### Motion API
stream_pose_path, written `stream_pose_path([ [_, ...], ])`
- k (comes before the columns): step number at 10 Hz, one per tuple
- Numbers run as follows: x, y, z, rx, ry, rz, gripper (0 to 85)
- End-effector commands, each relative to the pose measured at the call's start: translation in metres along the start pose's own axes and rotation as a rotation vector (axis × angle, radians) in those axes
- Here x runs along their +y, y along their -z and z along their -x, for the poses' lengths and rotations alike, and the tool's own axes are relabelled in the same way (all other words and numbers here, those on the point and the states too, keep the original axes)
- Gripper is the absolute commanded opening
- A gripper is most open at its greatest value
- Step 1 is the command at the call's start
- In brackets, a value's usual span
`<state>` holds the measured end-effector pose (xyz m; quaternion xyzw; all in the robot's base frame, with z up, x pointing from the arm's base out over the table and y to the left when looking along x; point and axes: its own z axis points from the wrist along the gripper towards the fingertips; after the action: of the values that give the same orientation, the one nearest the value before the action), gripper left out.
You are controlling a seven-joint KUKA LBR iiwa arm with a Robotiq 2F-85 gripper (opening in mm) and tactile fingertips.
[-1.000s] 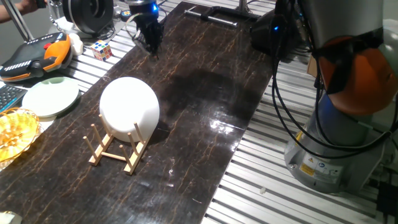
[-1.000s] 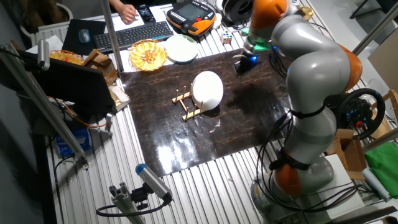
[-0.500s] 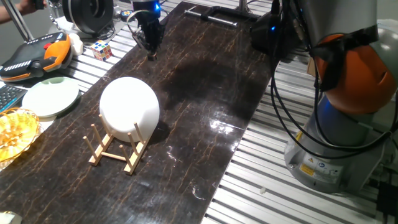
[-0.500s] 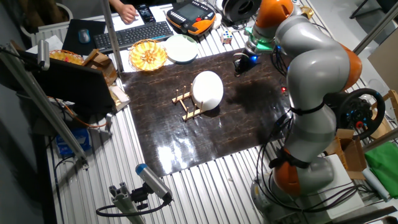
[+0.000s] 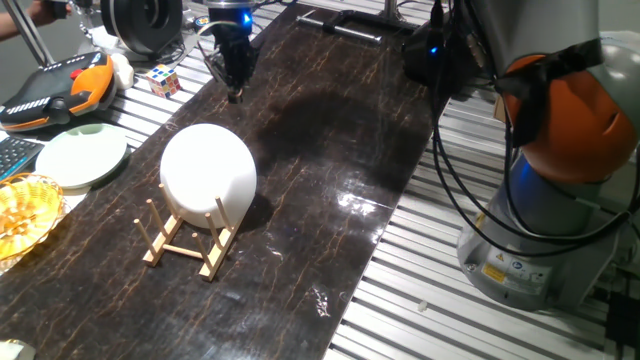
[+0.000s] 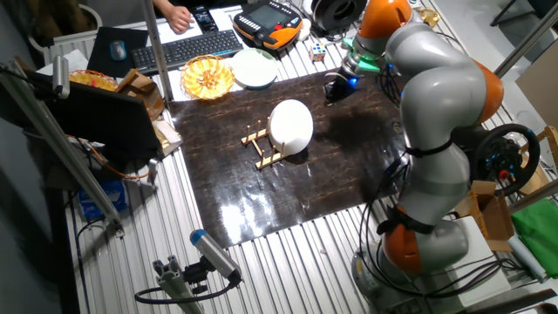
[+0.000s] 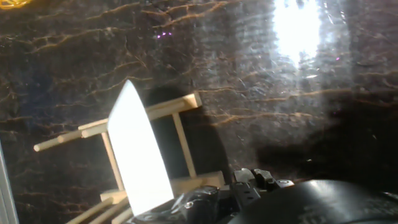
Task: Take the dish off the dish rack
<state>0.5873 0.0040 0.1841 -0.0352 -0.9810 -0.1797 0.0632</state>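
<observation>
The white domed dish (image 5: 208,172) stands on edge in the small light-wood dish rack (image 5: 185,241) on the dark marbled mat. In the other fixed view the dish (image 6: 291,125) leans on the rack (image 6: 260,146) at mid-mat. My gripper (image 5: 236,93) hangs point-down over the far end of the mat, well apart from the dish, its fingers drawn together and empty. It also shows in the other fixed view (image 6: 332,94). The hand view shows the dish (image 7: 140,155) edge-on with the rack's rails (image 7: 182,135) behind it; the black gripper fingers show at the bottom there.
A pale green plate (image 5: 82,155) and a yellow wicker basket (image 5: 20,215) lie left of the mat. A Rubik's cube (image 5: 164,80) and an orange teach pendant (image 5: 60,88) sit near the gripper. The arm's base (image 5: 540,220) stands at the right.
The gripper has shifted slightly left along the far end of the mat. The dish and the rack have not moved.
</observation>
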Motion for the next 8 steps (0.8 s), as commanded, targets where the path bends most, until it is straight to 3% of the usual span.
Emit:
stream_pose_path([
  [1, 0.001, -0.002, 0.002, 0.001, 0.002, 0.002, 0.7],
  [4, 0.010, -0.005, 0.009, 0.042, 0.078, -0.017, 0.7],
  [8, 0.011, -0.008, 0.010, 0.041, 0.102, -0.030, 0.7],
])
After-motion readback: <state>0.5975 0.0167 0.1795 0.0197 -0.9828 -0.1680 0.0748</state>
